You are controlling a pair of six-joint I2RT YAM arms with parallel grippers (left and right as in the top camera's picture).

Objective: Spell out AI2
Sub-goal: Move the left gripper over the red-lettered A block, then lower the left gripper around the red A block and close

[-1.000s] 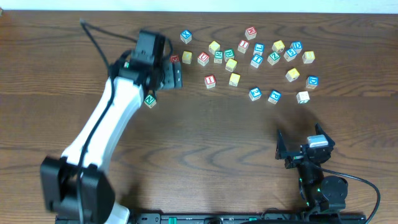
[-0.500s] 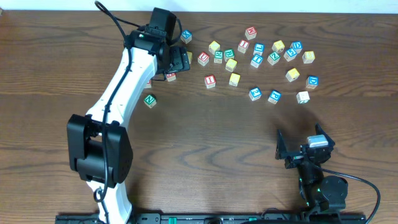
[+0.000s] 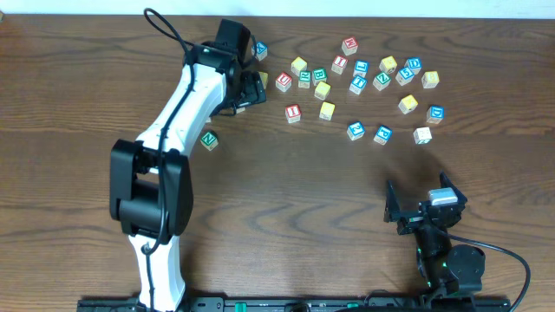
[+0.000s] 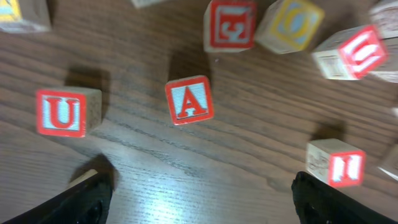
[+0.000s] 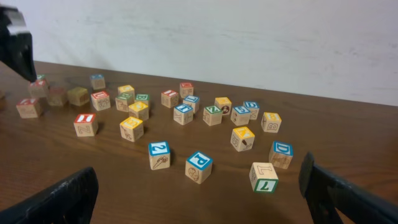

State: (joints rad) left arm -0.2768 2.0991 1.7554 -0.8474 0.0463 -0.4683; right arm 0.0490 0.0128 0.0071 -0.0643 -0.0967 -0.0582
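Progress stood at nothing placed: no A, I, 2 row lay on the table (image 3: 286, 199), and every block sat loose in the scatter along its far side. The left gripper (image 4: 205, 200) hovered over the red A block (image 4: 188, 99) with fingers spread wide and empty. That block lay flat on the wood between a red U block (image 4: 62, 112) and the red I block (image 4: 339, 163), touching neither. The blue 2 block (image 5: 159, 154) lay just beside a blue P block (image 5: 199, 165). The right gripper (image 5: 199, 199) sat well apart from the blocks, likewise splayed and empty. All three pickups and the lining-up seemed left. From overhead the A could not be picked out, since the left wrist covered part of the cluster. The left wrist view blurred and cropped the blocks along its upper edge.
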